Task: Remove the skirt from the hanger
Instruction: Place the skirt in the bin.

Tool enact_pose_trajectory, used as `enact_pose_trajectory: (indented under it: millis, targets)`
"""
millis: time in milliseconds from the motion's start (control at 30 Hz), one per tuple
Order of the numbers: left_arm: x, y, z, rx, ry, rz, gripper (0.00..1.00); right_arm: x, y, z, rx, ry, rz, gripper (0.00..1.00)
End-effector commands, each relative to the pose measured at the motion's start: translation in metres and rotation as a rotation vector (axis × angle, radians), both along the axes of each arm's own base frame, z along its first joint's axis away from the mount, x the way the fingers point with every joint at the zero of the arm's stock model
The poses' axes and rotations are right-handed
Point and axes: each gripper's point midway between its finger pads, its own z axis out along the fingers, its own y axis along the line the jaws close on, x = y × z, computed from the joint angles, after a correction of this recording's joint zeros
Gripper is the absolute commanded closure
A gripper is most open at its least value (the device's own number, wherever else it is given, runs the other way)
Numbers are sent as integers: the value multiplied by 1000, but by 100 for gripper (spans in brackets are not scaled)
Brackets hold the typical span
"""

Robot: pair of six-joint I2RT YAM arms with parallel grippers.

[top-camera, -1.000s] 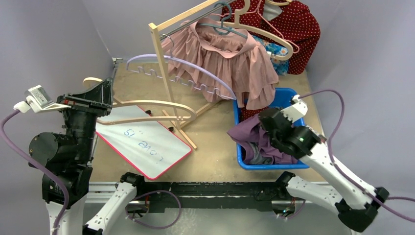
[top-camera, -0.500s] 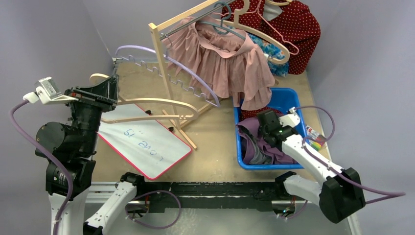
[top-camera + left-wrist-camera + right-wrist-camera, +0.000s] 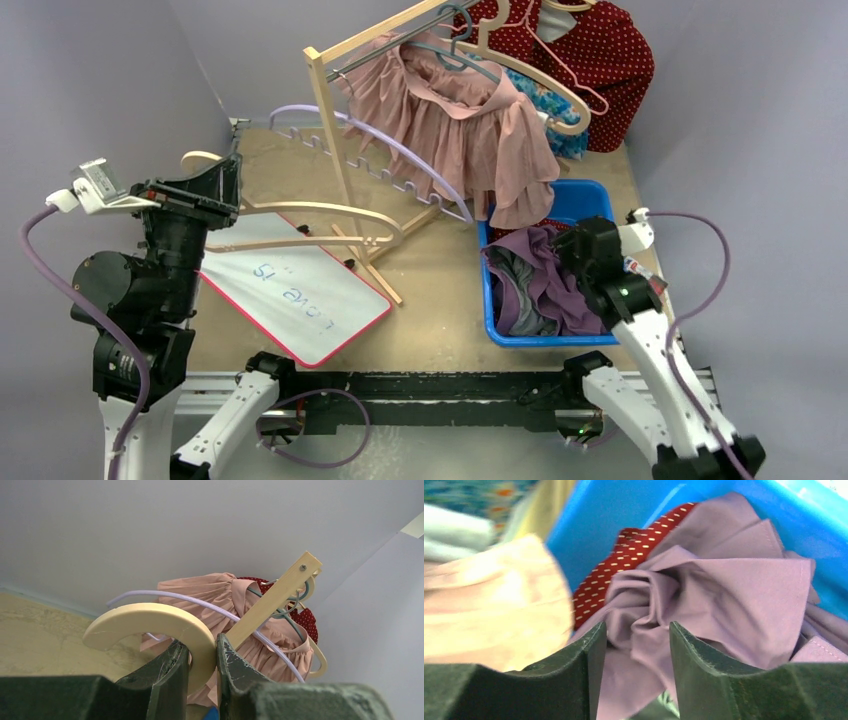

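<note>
Lying crumpled: purple skirt (image 3: pixel 550 285), heaped in the blue bin (image 3: pixel 590 195), off any hanger; at 4 o'clock on the table (image 3: pixel 440 290) seen from above.
Bin contents: beside the skirt, a strip of red dotted cloth (image 3: pixel 634 560), at the skirt's 11 o'clock in the right wrist view.
Right claw (image 3: pixel 578 262): poised over the bin's 3 o'clock side, fingers (image 3: pixel 574 680) parted to a middling gap, not clamped on the skirt; folds just beyond the gap, contact unclear.
Left claw (image 3: pixel 225 185): at 9 o'clock, raised off the table, pinched narrow on the hook of a wooden hanger (image 3: pixel 320 212), bare of clothing, well apart from the skirt.
Lilac hanger (image 3: pixel 385 147): notched, bare, slanting across the rack post between wooden hanger and bin.
Rack (image 3: pixel 325 100): wooden, at 12 o'clock, carrying a pink skirt (image 3: pixel 470 130) on a hanger, hem near the bin's far rim.
Whiteboard (image 3: pixel 290 295): red-edged, flat at 7 o'clock, partly beneath the wooden hanger in the top view.
Red spotted garment (image 3: pixel 600 50): behind the rack, at 1 o'clock.
</note>
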Motion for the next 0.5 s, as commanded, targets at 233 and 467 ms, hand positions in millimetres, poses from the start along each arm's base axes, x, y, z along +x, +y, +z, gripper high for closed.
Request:
enact_pose_trajectory:
  millis: [233,467]
  targets:
    - [-5,1,7,21,-40,4,100,-33,103,119,-89,-417,866,28]
    - [-7,-2,12,-1,-51,-17,100,5,118,68,-82,-298,910,32]
